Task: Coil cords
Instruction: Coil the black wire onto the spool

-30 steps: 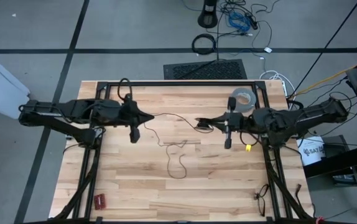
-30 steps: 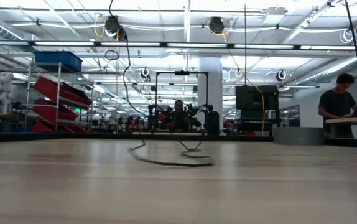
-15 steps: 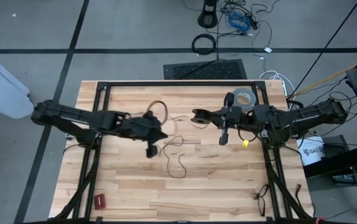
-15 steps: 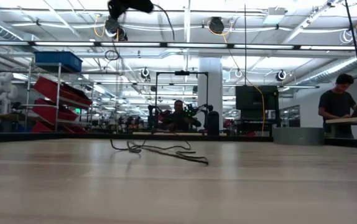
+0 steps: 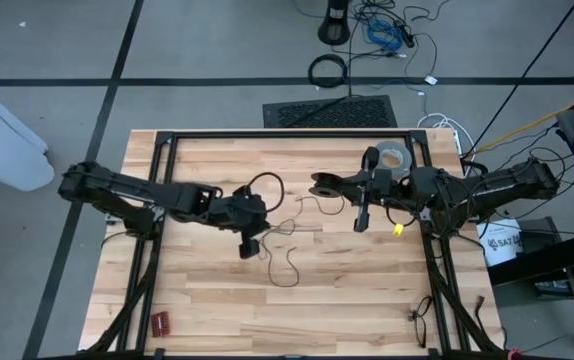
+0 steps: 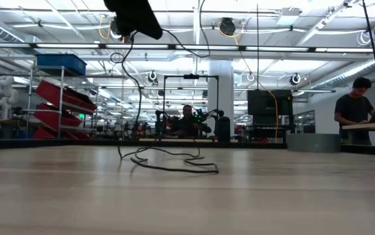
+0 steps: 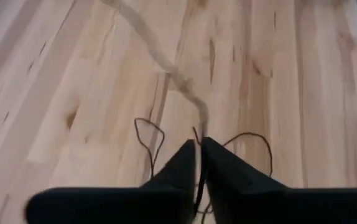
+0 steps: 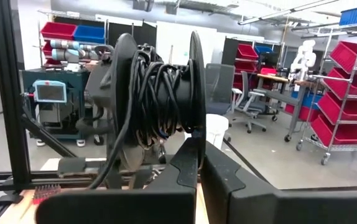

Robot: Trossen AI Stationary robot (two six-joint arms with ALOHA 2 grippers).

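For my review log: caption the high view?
Left gripper pinches thin black cord mid-table; right gripper waits shut nearby.

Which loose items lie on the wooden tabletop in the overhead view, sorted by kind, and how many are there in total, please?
Thin black cords: 2
Grey tape roll: 1
Small red object near the front left corner: 1
Total: 4

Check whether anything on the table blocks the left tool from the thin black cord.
Nothing visible does. The left tool is already at the cord: in the left wrist view the thin wire runs up between its nearly closed fingers. The tape roll sits far off, beside the right tool.
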